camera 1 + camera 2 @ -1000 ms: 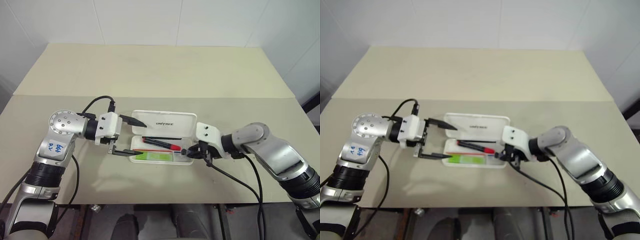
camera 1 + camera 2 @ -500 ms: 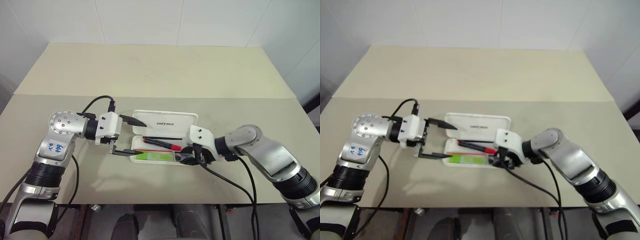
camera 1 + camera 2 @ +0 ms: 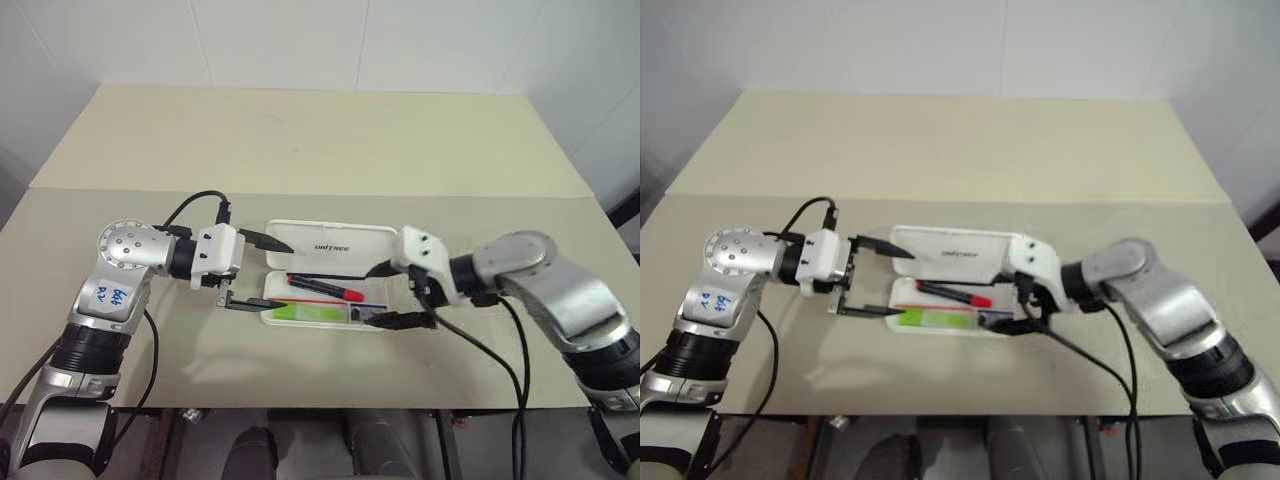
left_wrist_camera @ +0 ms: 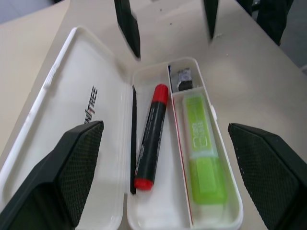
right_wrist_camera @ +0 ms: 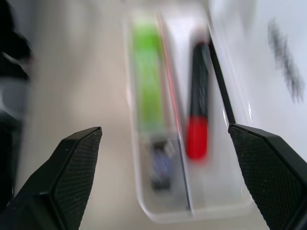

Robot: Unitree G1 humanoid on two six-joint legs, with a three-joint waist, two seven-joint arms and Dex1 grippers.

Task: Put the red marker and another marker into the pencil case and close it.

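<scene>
The case [image 3: 325,285] lies open on the table [image 3: 300,140], lid flat on the far side, tray on the near side. Both markers are already in the tray: the red marker [image 4: 150,139] in the lane next to the hinge, the green highlighter [image 4: 204,153] in the outer lane, with a small dark object [image 4: 184,79] in the end pocket beyond it. A thin black pen [image 4: 133,139] lies along the hinge.

The left gripper [image 3: 250,272] hangs spread wide at the case's left end, one finger over the lid corner and one by the tray's near edge, grasping nothing. The right gripper [image 3: 392,296] is released too, fingers wide apart over the right end of the tray, empty.

What looks left is closing the lid. The case seems a light, stiff plastic shell with smooth, likely slippery walls, so it will probably skate across the table if pushed from one side alone. I judge the lid's free long edge the best place to lift, near a corner, while the other claw steadies the tray's end. The hinge should swing easily; the risk is the black pen at the hinge jamming the lid, or a marker riding up and stopping the snap
</scene>
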